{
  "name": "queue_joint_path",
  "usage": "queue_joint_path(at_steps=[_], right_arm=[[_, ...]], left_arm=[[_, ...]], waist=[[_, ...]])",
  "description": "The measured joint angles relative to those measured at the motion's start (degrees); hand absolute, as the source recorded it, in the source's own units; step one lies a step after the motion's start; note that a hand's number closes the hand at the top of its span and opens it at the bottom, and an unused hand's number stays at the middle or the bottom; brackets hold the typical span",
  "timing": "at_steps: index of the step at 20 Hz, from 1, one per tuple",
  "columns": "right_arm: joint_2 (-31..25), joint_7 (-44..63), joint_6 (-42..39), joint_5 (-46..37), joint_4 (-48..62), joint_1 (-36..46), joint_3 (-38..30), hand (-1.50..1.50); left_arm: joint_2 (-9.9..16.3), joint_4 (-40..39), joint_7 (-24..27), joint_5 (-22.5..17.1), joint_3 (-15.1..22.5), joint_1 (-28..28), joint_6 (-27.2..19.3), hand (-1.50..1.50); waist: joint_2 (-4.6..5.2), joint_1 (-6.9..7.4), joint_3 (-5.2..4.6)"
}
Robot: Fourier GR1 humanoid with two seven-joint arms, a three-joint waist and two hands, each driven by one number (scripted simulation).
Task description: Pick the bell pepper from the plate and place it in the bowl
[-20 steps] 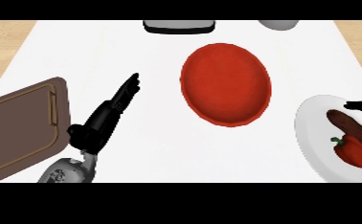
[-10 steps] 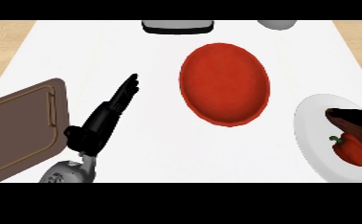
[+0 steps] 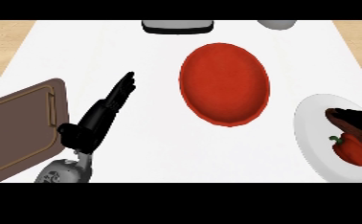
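The red bell pepper (image 3: 348,147) with its green stem lies on the white plate (image 3: 311,132) at the right edge of the head view. A dark part of my right hand (image 3: 345,117) reaches in from the right edge just above the pepper; most of that hand is out of the picture. The red bowl (image 3: 225,84) stands in the middle of the counter, to the left of the plate, with nothing in it. My left hand (image 3: 106,113) lies open at the lower left, fingers straight and pointing up-right, well apart from the bowl.
A brown cutting board (image 3: 28,122) lies at the left edge, beside my left hand. A dark-rimmed grey container (image 3: 176,26) and a grey round object (image 3: 277,24) stand at the counter's far edge. White counter lies between bowl and plate.
The dark part of my right hand has shifted slightly at the plate's upper right. The left hand has shifted slightly to the left; the bowl and the pepper stay where they were.
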State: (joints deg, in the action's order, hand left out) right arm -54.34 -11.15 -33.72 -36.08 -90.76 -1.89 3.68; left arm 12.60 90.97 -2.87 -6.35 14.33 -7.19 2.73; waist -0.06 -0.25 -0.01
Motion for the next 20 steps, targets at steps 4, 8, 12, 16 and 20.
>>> queue_joint_path(at_steps=[4,8,12,16,20], right_arm=[[1.59,-2.80,4.68,-4.70,2.56,-0.98,-1.25,-1.50],[3.90,-4.37,7.15,-8.41,5.08,-1.30,-2.57,-1.50],[6.20,-5.07,7.51,-11.85,8.86,0.60,-2.59,-1.50],[8.37,-6.97,8.31,-15.09,14.40,3.43,-2.17,-1.50],[10.51,-8.56,9.40,-17.90,19.17,5.83,-2.35,-1.50]], left_arm=[[-0.47,0.42,-0.83,0.07,-0.87,-0.01,1.13,0.00],[-1.34,1.72,-1.75,1.41,-1.05,0.73,1.51,0.00],[-2.45,0.25,-1.88,2.00,-2.18,-0.86,2.35,0.00],[-3.53,-0.65,-1.69,3.03,-2.72,-1.06,2.66,0.00],[-3.92,1.18,-1.62,3.84,-2.80,0.94,3.54,0.00]], waist=[[0.02,0.08,0.01],[0.02,0.14,0.02],[0.07,0.25,0.00],[0.09,0.35,0.01],[0.08,0.44,0.02]])
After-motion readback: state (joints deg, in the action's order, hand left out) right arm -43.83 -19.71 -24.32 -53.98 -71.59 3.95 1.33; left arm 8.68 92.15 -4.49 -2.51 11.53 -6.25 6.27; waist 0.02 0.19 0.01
